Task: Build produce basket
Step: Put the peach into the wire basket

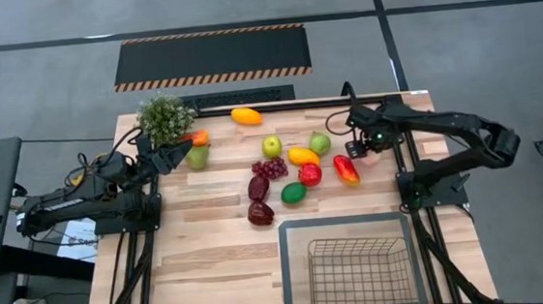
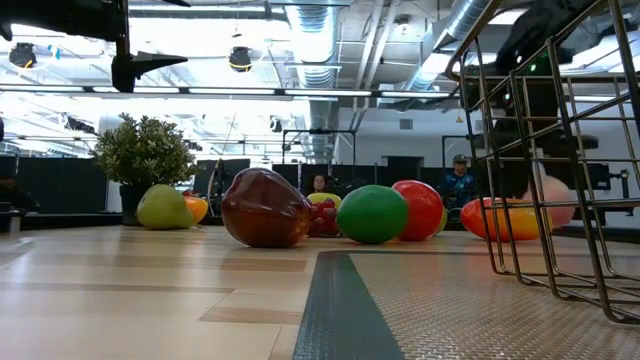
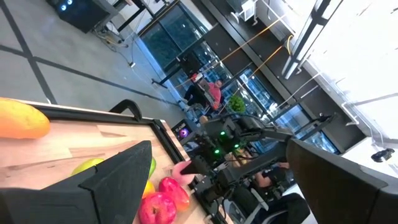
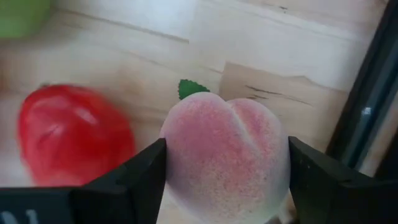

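The produce lies scattered on the far half of the wooden table: a grape bunch (image 1: 270, 168), two maroon pieces (image 1: 260, 212), a red apple (image 1: 310, 174), green, yellow and orange pieces. The wire basket (image 1: 353, 267) stands at the near edge, right of centre. My right gripper (image 1: 361, 153) is shut on a pink peach (image 4: 227, 155), beside a red fruit (image 1: 347, 169). My left gripper (image 1: 183, 156) is open and level above the table's left side, high over a green pear (image 1: 197, 158) without touching it. My right gripper pinches the peach's two opposite flanks, one finger (image 4: 140, 177) on each side, next to its rounded cheek (image 4: 186, 155). The green leaf (image 4: 189, 88) points away from the fingers. Whether the peach is clear of the table I cannot tell.
A bushy potted plant (image 1: 164, 119) stands at the far left corner, close to my left gripper. A black rail (image 1: 287, 105) runs along the far edge. Bare wood lies left of the basket. People sit in the room beyond the table.
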`<control>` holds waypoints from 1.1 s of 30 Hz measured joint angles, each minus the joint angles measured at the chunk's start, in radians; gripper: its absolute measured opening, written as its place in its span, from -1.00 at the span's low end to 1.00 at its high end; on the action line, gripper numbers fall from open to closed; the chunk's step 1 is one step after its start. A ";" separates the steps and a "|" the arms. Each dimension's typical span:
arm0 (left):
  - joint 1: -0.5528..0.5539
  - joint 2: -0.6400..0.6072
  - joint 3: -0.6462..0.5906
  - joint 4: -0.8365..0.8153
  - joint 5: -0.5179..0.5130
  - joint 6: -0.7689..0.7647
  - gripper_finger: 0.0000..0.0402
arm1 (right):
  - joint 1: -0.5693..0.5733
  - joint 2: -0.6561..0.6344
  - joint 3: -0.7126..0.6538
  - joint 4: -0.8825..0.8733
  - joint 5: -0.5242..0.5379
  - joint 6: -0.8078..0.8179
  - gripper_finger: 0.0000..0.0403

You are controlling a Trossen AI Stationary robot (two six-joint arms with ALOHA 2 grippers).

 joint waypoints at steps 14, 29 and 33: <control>0.000 0.000 0.000 0.000 0.000 -0.001 0.79 | 0.393 -0.242 0.350 -0.099 -0.308 0.128 0.43; 0.000 0.000 0.000 0.000 0.068 -0.016 0.79 | 1.251 -0.149 0.404 0.278 -0.151 0.811 0.46; 0.000 0.000 0.000 -0.003 0.121 -0.015 0.79 | 1.387 -0.091 0.404 0.296 -0.114 0.984 0.46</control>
